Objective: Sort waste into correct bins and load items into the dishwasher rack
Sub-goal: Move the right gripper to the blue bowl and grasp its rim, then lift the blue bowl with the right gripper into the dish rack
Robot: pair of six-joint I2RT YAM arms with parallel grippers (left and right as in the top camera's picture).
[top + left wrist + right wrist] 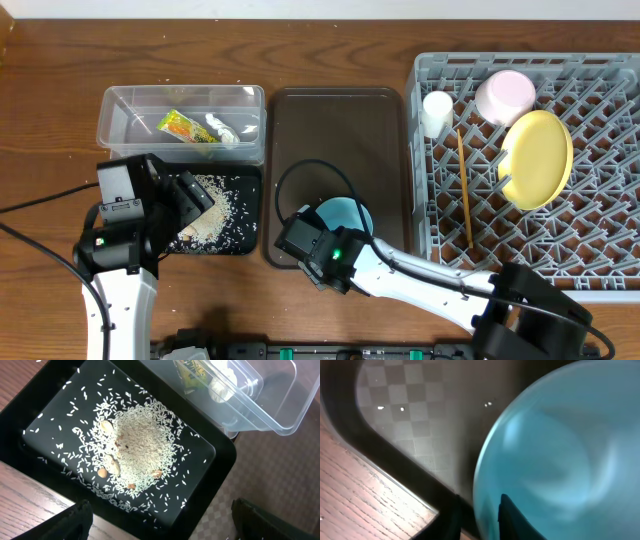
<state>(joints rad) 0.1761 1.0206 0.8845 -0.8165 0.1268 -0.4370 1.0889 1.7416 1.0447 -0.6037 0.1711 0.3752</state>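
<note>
Right end effector (477, 519) is straddling the light blue bowl (348, 214) rim; I cannot tell whether it is clamping.
The bowl is sitting at 6 o'clock on the brown tray (340, 120). My left end effector (160, 527) is hovering, fingers apart, over rice (137, 445) in the black tray (45, 405), clear tub (130, 112) at 12 o'clock.

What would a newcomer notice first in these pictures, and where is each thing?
The yellow plate stands tilted in the grey rack on the right. A heap of white rice fills the middle of the black tray on the left, beside the clear tub. Between them, the light blue bowl sits on the brown tray.
</note>
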